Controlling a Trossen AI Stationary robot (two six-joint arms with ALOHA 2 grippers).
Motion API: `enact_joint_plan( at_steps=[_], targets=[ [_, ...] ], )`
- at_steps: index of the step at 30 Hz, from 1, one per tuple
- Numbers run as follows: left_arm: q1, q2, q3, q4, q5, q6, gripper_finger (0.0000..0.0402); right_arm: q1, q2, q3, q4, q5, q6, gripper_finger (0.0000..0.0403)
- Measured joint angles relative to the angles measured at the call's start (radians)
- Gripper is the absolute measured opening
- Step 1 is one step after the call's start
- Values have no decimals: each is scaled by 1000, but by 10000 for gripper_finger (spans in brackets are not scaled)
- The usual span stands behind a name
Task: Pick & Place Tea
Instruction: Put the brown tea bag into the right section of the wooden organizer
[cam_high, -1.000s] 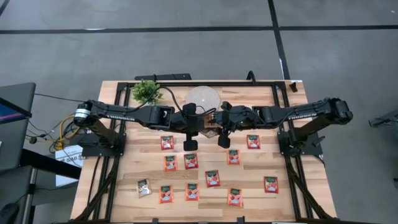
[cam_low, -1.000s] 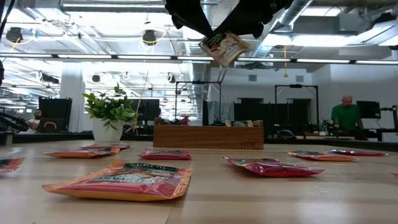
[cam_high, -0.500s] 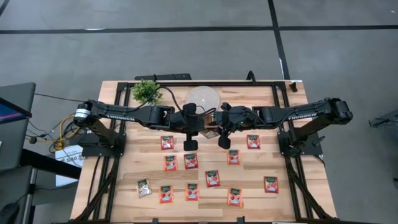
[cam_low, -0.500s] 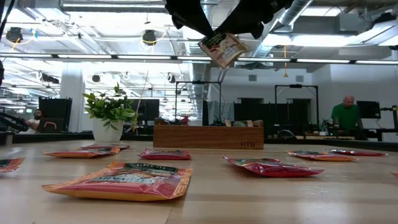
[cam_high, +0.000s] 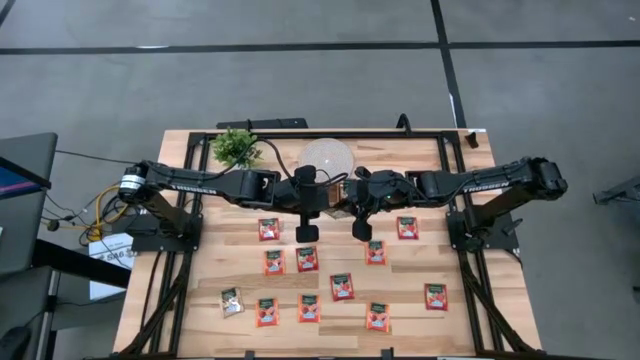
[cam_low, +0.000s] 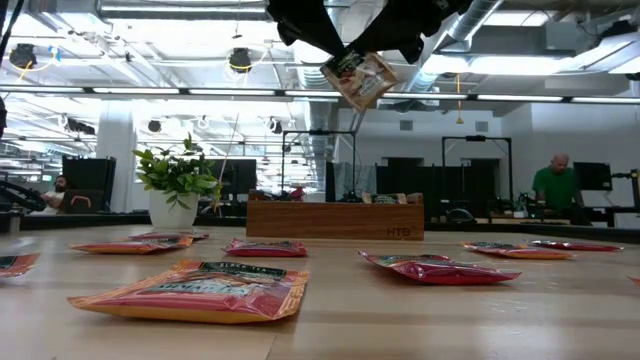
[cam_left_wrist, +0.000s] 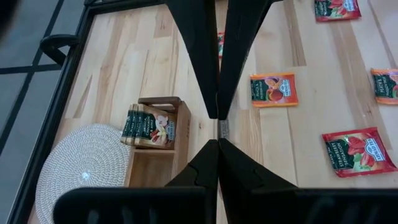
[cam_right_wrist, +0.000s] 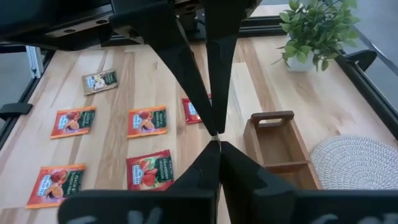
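Observation:
A pale beige tea sachet with a dark green label (cam_low: 362, 80) hangs high above the table's middle, between my left gripper (cam_high: 332, 203) and my right gripper (cam_high: 350, 205). The two meet tip to tip, and both are shut on it. Below them stands the brown wooden tray (cam_left_wrist: 168, 149), with several beige sachets (cam_left_wrist: 146, 126) upright in one compartment. Several red-orange sachets (cam_high: 341, 287) and one beige sachet (cam_high: 231, 301) lie flat on the wooden table. My left gripper pinches the sachet's upper edge at its green-label corner (cam_low: 341, 63), coming in slanting down from the table's left. The sachet hangs tilted below the fingers, clear of table and tray. My right gripper pinches the same upper edge toward the other corner (cam_low: 384, 60), slanting down from the table's right. Its fingertips (cam_right_wrist: 214, 124) meet my left gripper's; the sachet shows there only edge-on.
A round woven white disc (cam_high: 327, 156) lies at the far middle, just beyond the tray. A small potted plant (cam_high: 235, 147) stands at the far left. The table's dark frame rail (cam_high: 340, 132) runs along the far edge. Sachets cover the near half of the table.
My right gripper has shut its fingers on the hanging sachet while staying in place. My left gripper has kept its hold. The sachet has stayed at the same height and stays clear of the tray.

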Motion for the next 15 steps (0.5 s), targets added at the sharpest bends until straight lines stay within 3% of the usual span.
enact_joint_plan(
  at_steps=[15],
  targets=[
    [0,0,0,0,-45,-6,0,-13,0,0,4,8,46,0]
  ],
)
